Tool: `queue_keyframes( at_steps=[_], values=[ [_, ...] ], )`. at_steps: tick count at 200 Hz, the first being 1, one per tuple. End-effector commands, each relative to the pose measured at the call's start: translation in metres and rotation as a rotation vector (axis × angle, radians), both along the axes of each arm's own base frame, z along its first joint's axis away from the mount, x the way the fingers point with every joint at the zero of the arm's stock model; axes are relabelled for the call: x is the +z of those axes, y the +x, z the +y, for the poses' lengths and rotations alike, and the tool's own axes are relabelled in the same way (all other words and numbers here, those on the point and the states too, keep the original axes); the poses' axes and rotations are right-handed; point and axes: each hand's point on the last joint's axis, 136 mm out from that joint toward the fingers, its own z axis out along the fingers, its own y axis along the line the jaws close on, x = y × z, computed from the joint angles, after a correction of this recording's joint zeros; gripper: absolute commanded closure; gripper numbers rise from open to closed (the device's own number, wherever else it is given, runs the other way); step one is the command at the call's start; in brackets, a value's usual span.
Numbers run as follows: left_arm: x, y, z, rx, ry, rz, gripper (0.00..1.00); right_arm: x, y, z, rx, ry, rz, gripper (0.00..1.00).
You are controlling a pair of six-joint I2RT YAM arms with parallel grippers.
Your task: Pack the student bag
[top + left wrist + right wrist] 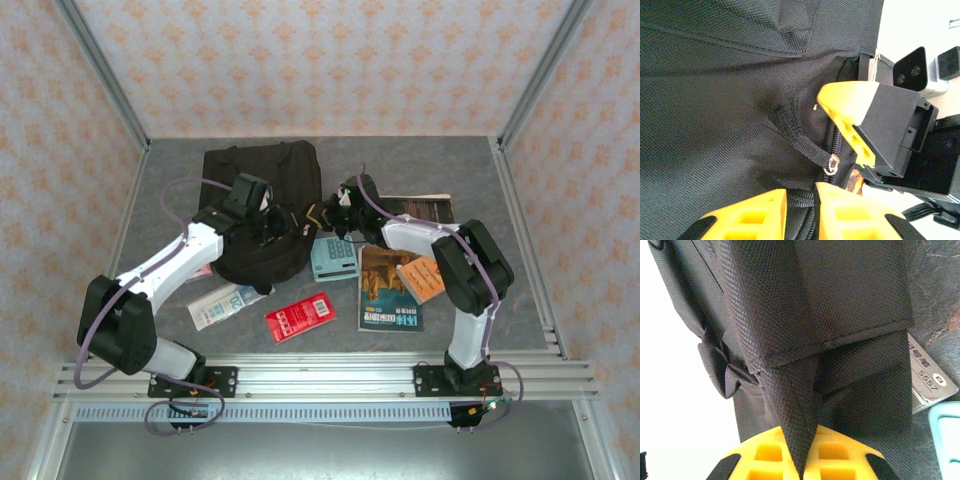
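While your right claw (801,450) clamps the fabric edge of the bag (255,190) lying on the left of the table, the zipper pull (831,164) sits just ahead of the narrow left claw (807,200), whose grip is unclear.

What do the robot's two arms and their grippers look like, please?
The left arm and right arm have white links, bulky black joint housings and a purplish cable looped alongside. The left gripper and right gripper have yellow fingers with rectangular cut-outs, mounted on black blocks.
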Motion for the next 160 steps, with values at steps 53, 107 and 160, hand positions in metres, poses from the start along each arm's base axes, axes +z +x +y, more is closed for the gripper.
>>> queue_keyframes(
  at_steps=[53, 107, 160],
  values=[
    [-0.012, -0.005, -0.003, 0.009, 0.011, 0.035, 0.64, 0.031, 0.008, 0.001, -0.016, 0.048, -0.089, 1.00],
    [-0.033, -0.010, -0.005, 0.076, -0.055, 0.123, 0.44, 0.038, 0.007, 0.000, -0.018, 0.055, -0.103, 1.00],
    [-0.036, 0.001, -0.020, 0.099, -0.148, 0.154, 0.44, 0.041, 0.006, 0.005, -0.007, 0.061, -0.109, 1.00]
  ],
)
